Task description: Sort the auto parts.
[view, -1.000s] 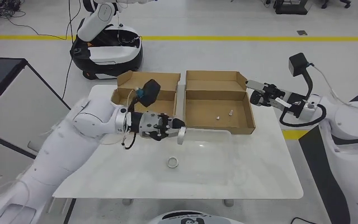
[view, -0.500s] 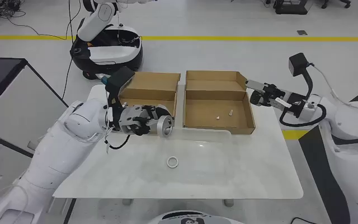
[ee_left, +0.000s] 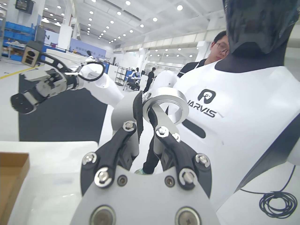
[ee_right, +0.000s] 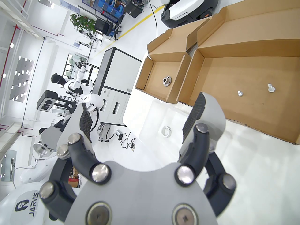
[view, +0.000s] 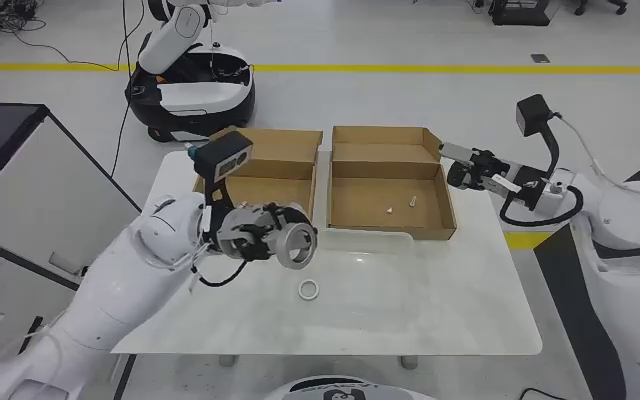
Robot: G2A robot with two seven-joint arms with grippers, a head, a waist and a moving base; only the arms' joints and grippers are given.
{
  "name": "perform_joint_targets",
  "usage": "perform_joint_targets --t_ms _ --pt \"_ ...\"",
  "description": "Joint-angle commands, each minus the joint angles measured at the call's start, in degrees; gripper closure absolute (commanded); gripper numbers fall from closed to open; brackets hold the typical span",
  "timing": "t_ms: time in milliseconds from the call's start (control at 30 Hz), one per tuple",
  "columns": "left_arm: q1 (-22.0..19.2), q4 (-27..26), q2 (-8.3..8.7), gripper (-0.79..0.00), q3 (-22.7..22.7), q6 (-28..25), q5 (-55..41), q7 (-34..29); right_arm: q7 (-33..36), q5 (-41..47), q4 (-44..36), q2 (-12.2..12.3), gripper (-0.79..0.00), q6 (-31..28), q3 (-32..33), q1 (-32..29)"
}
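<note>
Left gripper [ee_left: 146, 108] pinches the wall of the metal ring [ee_left: 166, 104].
Held up near the left box [view: 275, 188], likely for dropping in; right gripper [ee_right: 140, 108] hangs spread.

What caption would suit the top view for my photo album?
Robot's left hand holds a metal ring over the white table; a smaller ring lies nearby.

Silver metal ring [ee_left: 174, 94], plain brown cardboard boxes [view: 385, 152], white table [view: 430, 300]
</note>
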Motion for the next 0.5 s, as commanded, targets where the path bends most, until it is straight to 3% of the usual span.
perform_joint_targets --t_ms 0,167,467 --pt "-0.1 -0.57 -0.18 0.0 0.83 0.0 -1.78 0.01 0.0 0.0 0.0 0.0 -0.785 0.0 0.0 0.0" --pt "0.32 -2.13 -0.8 0.0 0.91 0.0 -8.17 0.01 0.0 0.0 0.0 0.0 -0.785 0.0 0.0 0.0" --pt "3.18 -5.23 -2.82 0.0 -3.42 0.0 -17.2 -0.01 0.0 0.0 0.0 0.0 -0.785 0.0 0.0 0.0"
